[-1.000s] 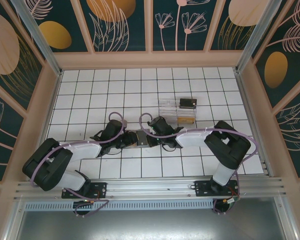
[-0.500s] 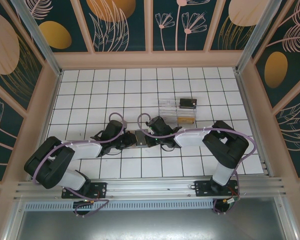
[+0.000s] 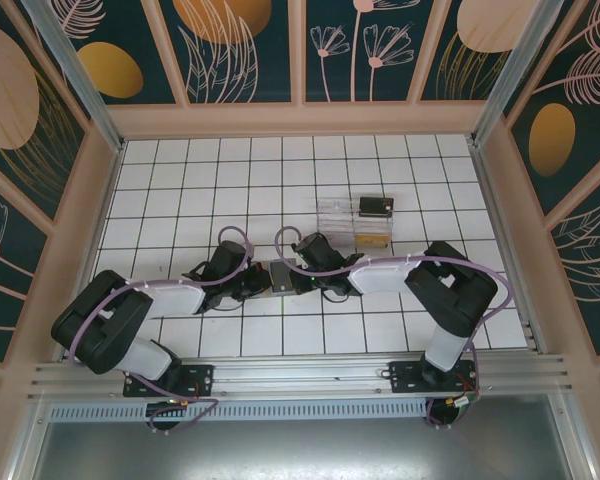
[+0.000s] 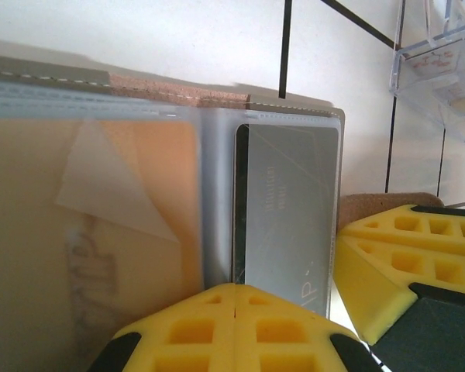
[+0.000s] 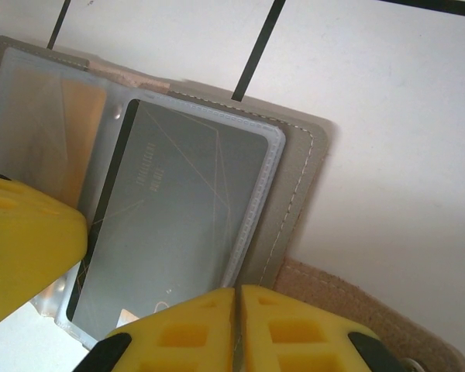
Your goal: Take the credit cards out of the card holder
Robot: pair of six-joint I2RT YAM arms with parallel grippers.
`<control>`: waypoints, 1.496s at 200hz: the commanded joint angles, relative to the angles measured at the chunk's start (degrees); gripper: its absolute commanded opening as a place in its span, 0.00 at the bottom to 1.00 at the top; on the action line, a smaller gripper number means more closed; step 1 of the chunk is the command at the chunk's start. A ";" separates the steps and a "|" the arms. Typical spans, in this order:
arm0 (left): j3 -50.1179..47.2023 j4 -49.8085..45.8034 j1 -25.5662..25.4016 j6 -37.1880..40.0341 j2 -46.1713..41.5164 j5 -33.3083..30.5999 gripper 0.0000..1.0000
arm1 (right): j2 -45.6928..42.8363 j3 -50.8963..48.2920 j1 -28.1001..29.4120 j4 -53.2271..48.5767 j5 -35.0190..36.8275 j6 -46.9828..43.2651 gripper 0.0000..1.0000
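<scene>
the card holder (image 3: 279, 277) lay open on the tiled floor (image 3: 180, 180) between both arms. the left gripper (image 4: 234, 314) was clenched on its near sleeve edge, beside the tan-gold card (image 4: 101, 232). the right gripper (image 5: 237, 314) was slightly open at the sleeve edge over the dark card (image 5: 178, 217).

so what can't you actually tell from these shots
Left wrist: print on the dark card blurred behind its sleeve; left gripper covers its lower edge.
Right wrist: whether the slightly open right gripper pinches card or sleeve, hidden under its fingers; strap tab cut off by the bottom edge.
Top external: card holder too small, partly under both grippers.
</scene>
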 commanded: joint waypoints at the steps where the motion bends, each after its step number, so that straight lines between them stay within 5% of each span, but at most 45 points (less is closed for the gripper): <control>1: -0.04 -0.83 -0.02 0.78 -0.76 -0.62 0.00 | 0.89 0.10 0.88 -0.57 -0.27 -0.13 0.14; 91: -1.51 -9.53 2.04 3.93 -7.43 -4.29 0.00 | 1.08 -0.80 0.88 -0.69 0.51 0.49 0.14; 149: -1.82 -3.35 2.07 3.68 -6.73 0.41 0.09 | -0.10 -0.29 0.95 -0.94 1.31 0.14 0.14; 299: -1.64 -3.06 2.05 3.26 -3.61 -0.07 0.16 | 0.30 3.52 2.29 -3.73 2.97 -2.54 0.15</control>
